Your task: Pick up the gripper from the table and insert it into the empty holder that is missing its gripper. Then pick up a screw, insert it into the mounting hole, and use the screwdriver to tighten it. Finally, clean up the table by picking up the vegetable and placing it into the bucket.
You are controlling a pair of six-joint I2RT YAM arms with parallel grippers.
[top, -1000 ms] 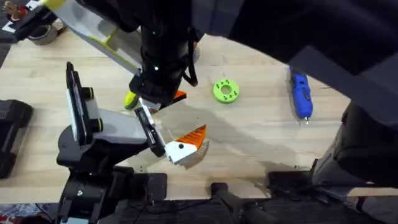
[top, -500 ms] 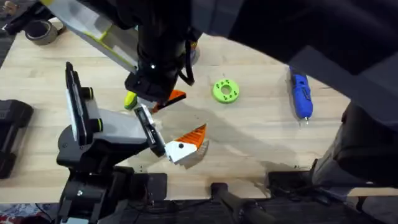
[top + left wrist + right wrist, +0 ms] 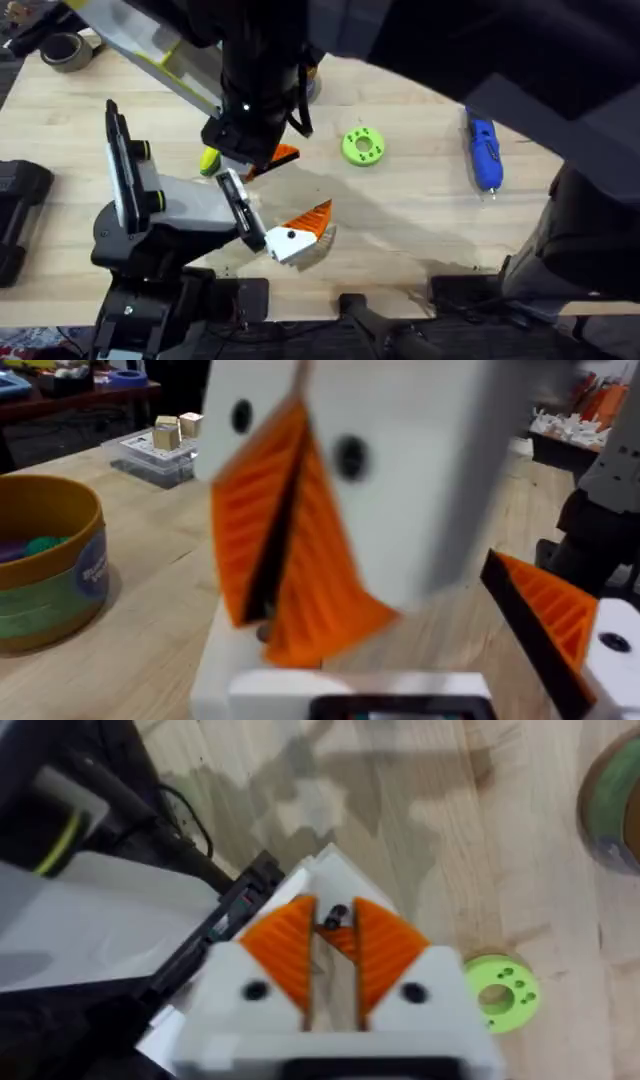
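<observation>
overhead view: the right gripper point(image 3: 262, 160) hangs over the gripper point(image 3: 284, 154), its pads empty beside the holder point(image 3: 185, 205). left fingers: cannot tell. insertion, screw, screwdriver point(image 3: 485, 153) and vegetable point(image 3: 209, 159) all remain.

A bright green disc with holes point(image 3: 362, 146) lies on my wooden table point(image 3: 420, 215) at upper centre. A roll of tape point(image 3: 63, 50) sits at the upper left. My left wrist view shows a yellow tub point(image 3: 45, 560) at the left and a clear tray with small blocks point(image 3: 165, 445) behind it.
</observation>
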